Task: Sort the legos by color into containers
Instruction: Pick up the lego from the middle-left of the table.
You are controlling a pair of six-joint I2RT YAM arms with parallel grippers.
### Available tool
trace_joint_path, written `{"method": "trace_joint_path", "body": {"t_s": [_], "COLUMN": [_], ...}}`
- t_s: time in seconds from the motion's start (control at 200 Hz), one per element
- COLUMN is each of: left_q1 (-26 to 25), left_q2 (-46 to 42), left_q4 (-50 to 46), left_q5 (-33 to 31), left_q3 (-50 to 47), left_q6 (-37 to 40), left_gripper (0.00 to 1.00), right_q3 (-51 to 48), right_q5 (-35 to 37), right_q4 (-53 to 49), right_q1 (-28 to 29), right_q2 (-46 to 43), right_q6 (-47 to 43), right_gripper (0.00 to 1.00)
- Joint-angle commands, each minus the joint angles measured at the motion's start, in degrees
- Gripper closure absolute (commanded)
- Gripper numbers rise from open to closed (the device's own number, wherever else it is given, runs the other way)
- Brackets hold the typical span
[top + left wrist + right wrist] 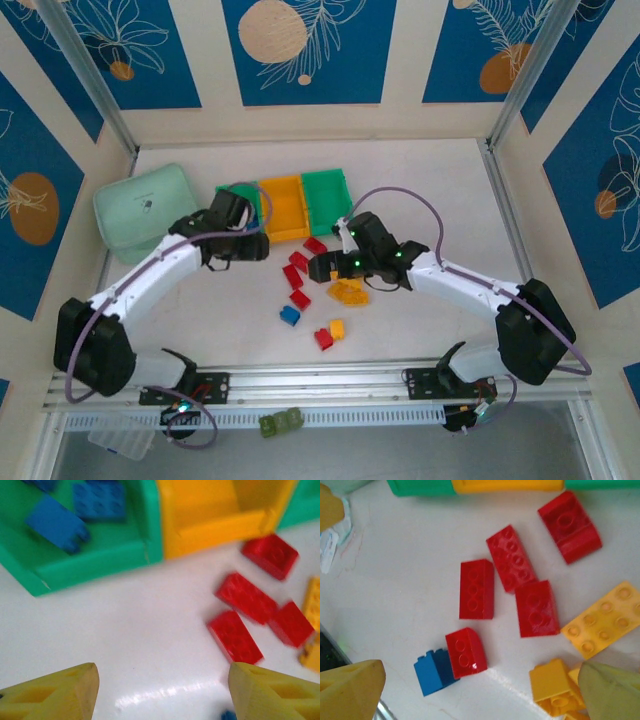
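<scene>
Three containers stand in a row at the back: a green bin (pixel 238 190), an orange bin (pixel 283 207) and a second green bin (pixel 326 195). In the left wrist view the green bin (pixel 100 555) holds blue legos (pixel 55 522), next to the orange bin (pixel 210 515). My left gripper (pixel 248 250) (pixel 162 690) hovers open over bare table just in front of them, with nothing between its fingers. Red legos (pixel 296 270) (pixel 476 588) lie mid-table beside yellow ones (pixel 348 291) (pixel 555 685). My right gripper (pixel 325 268) (pixel 480 695) stands open near the yellow legos.
A mint-green plastic box (pixel 145 210) lies at the back left. A blue lego (pixel 290 315), a red one (pixel 323 338) and an orange one (pixel 337 328) sit nearer the front. An olive-green block (pixel 281 423) rests past the front rail.
</scene>
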Motion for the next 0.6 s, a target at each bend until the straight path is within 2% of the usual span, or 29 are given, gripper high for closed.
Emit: {"method": "trace_joint_path", "body": {"t_s": [0.0, 0.145, 0.28, 0.445, 0.595], "left_q1": [-4.4, -9.9, -13.1, -18.3, -21.2], "left_q2": [-3.3, -6.6, -7.9, -7.1, -5.3], "left_q4": [1.0, 3.5, 4.8, 6.3, 11.0], "left_q5": [2.7, 4.1, 6.7, 6.2, 7.2], "left_q3": [-3.7, -9.0, -12.2, -14.5, -16.8], "left_q6": [-2.4, -5.3, -6.7, -8.0, -9.1], "left_gripper": [0.31, 0.30, 0.30, 0.29, 0.30], "right_q3": [-1.2, -3.1, -3.6, -6.4, -7.3], "right_q5": [-0.8, -2.3, 0.4, 1.4, 2.1], "right_q4": [-1.7, 0.5, 0.2, 2.7, 2.1], "right_q1": [2.3, 4.4, 6.5, 6.3, 5.4], "right_q2": [-0.8, -0.6, -0.5, -2.0, -3.2], "right_q6": [2.3, 4.8, 6.8, 8.9, 8.6], "right_gripper": [0.01, 0.01, 0.01, 0.01, 0.01]}}
